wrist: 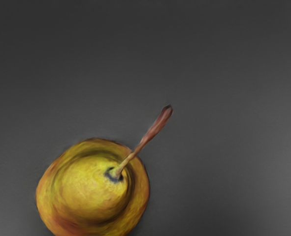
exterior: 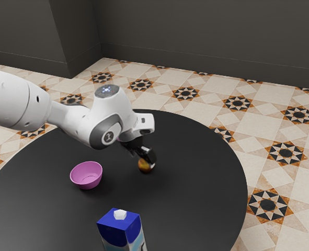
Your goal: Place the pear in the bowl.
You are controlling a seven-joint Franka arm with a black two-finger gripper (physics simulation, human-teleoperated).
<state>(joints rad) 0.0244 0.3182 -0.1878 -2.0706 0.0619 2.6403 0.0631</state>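
Observation:
In the exterior view my black gripper (exterior: 146, 156) is low over the table, right at the pear (exterior: 145, 166), whose upper part it partly covers. How its fingers stand cannot be made out. The pear (wrist: 88, 189) appears from above in the wrist view, yellow with orange-red sides, its brown stem slanting outward. A pink bowl (exterior: 86, 176) rests upright on the table, to the left of the pear in the exterior view, apart from it.
A blue and white carton (exterior: 119, 230) stands at the exterior view's lower edge, nearer the camera than bowl and pear. The round black table (exterior: 196, 183) ends in a curved edge toward the exterior view's right, with patterned floor tiles beyond.

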